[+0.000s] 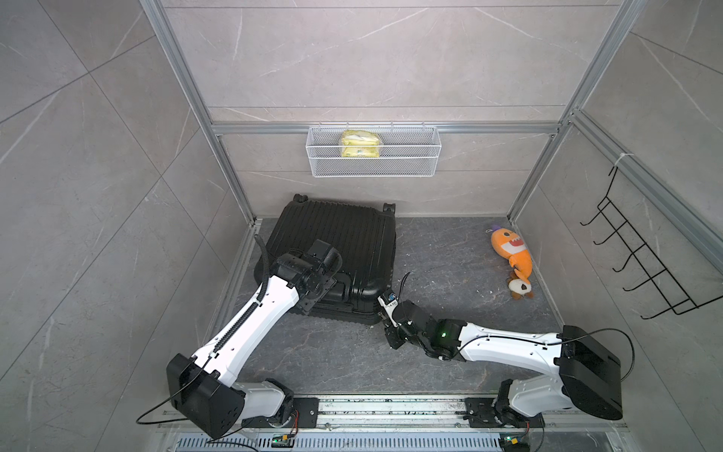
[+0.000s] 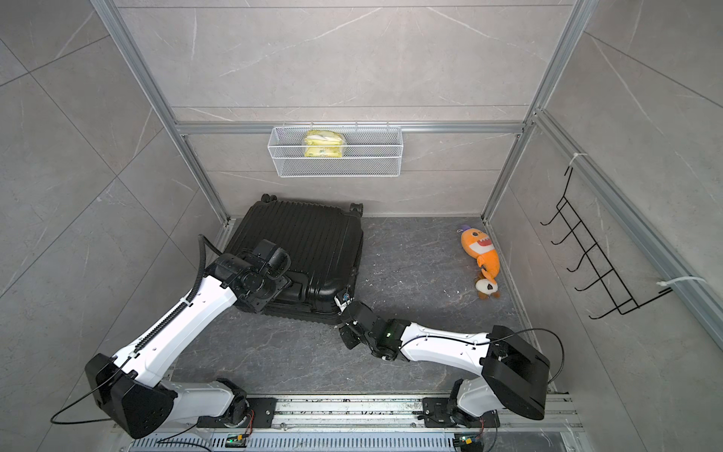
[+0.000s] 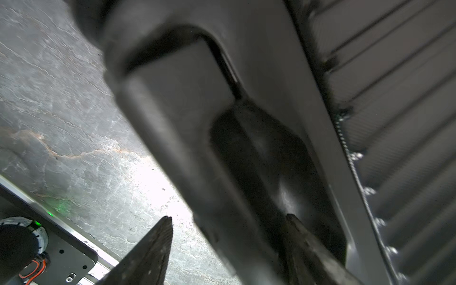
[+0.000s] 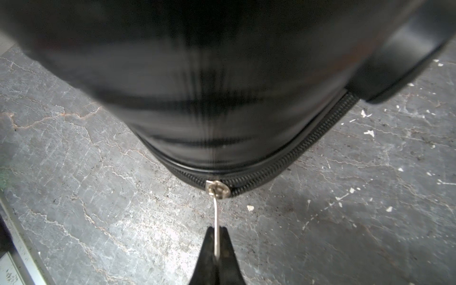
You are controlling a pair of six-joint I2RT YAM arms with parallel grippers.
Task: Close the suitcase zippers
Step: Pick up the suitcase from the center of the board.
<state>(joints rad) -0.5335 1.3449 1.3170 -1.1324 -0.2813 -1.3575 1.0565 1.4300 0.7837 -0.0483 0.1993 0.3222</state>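
We judge the zip half done. Our right gripper [image 4: 217, 230], arm reaching low from the lower right, pinches the metal zipper pull [image 4: 216, 212] at the lower-right corner of the suitcase [image 1: 344, 231], which lies left of centre in both top views. Next we need a steady drag along the zippers [image 4: 283, 165]. Our left gripper [image 3: 229, 218] straddles the handle [image 3: 172, 111], jaws wide, clamping nothing.

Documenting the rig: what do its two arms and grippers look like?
Both have white link shells with black joints. The left arm carries a ribbed black cable conduit; the right arm shows a green light. The left gripper and right gripper have tapered black fingers.
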